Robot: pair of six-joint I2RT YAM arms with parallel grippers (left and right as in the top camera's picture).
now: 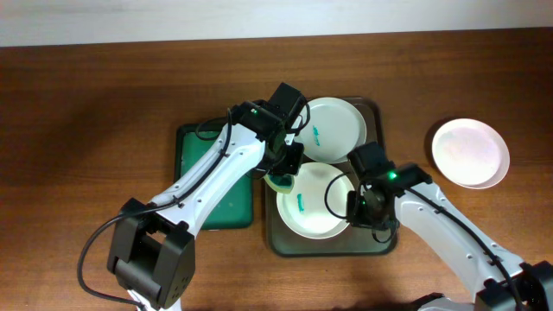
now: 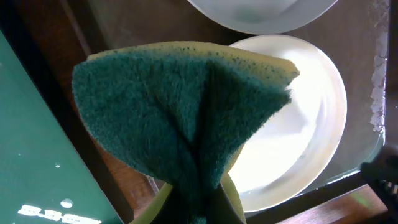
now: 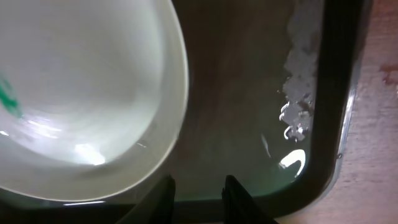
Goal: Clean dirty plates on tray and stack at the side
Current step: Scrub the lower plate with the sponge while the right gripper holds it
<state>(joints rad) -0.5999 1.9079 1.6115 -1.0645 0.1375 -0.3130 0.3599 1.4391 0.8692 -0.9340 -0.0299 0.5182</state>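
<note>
Three white plates are lying in view: the far plate (image 1: 333, 121) and the near plate (image 1: 315, 203), each bearing a teal smear, are resting on the dark tray (image 1: 333, 248); the third plate (image 1: 470, 153) is sitting on the table (image 1: 86, 104), well to the right. The left gripper (image 1: 282, 177) is clenching a green sponge (image 2: 180, 118) over the near plate's left rim. The right gripper (image 3: 200, 193) is hovering just beside its right rim, fingers narrowly parted, grasping nothing. White glare on the green tray (image 2: 37, 162) is showing.
</note>
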